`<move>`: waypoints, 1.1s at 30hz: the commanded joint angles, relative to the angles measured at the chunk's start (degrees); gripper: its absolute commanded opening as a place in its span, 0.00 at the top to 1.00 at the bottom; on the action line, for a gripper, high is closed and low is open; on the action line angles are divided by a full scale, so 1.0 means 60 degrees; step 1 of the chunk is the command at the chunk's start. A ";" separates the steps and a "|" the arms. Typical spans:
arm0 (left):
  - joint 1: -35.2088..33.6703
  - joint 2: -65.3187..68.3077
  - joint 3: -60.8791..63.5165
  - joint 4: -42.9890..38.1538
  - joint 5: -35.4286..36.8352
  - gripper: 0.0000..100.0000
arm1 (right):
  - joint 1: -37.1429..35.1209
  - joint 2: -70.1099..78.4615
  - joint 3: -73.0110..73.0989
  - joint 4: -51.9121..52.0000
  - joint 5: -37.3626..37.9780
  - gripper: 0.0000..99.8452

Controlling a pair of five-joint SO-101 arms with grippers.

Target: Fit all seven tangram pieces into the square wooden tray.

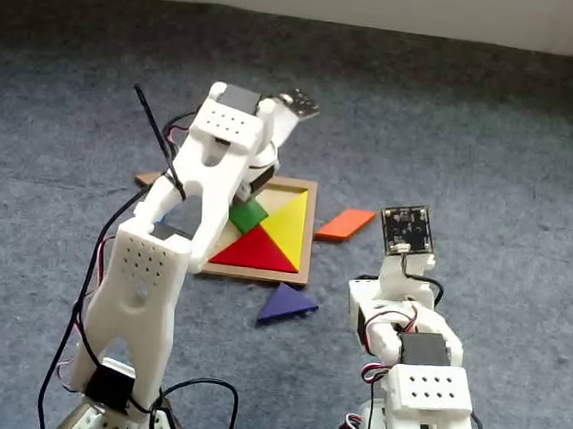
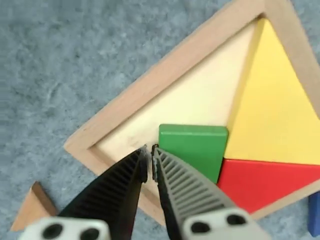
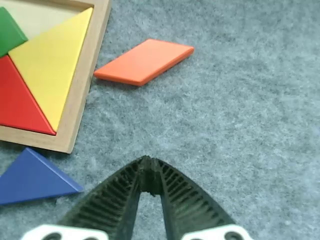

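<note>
Resting nearest, low over the grey carpet (image 1: 474,141), the right gripper (image 3: 148,167) has its ribbed black jaws pressed together with nothing between them. To its left the blue triangle (image 1: 287,304) lies loose on the pile, close to the tray's near rim but outside it.

The square wooden tray (image 1: 308,236) is pale, smooth timber with a raised rim and a lighter floor. It holds three pieces that sit flush against one another: the large red triangle (image 1: 255,252) along the near edge, the large yellow triangle (image 1: 288,220) against the right-hand edge, and the small green square (image 1: 247,214) with one side where their points meet. The pieces are flat painted blocks with crisp edges and a faint sheen. The rest of the tray floor is bare wood. The orange parallelogram (image 1: 346,224) lies flat on the carpet just off the tray's right side.

Further on, the left gripper (image 2: 150,152) is shut and empty, its tips over the bare floor right beside the green square. A tan, unpainted-looking triangle (image 2: 32,207) sits on the carpet past the tray's far left corner.

By my count six pieces are in sight, three seated and three out, so the job looks a little under half done, with the open half of the tray left to fill
</note>
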 commanded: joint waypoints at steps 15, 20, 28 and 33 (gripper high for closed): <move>0.0300 -0.0168 -0.1150 0.1084 0.0542 0.96 | 0.0081 -0.0154 -0.0081 -0.0227 0.0132 0.99; 0.0359 -0.0168 -0.0608 0.1084 0.0571 0.96 | 0.0081 -0.0154 -0.0081 -0.0227 0.0132 0.99; 0.0359 -0.0198 -0.0403 0.1084 0.0586 0.99 | 0.0081 -0.0154 -0.0081 -0.0227 0.0132 0.99; 0.0344 -0.1121 0.0110 0.1084 0.1114 1.00 | 0.0081 -0.0154 -0.0081 -0.0227 0.0132 0.99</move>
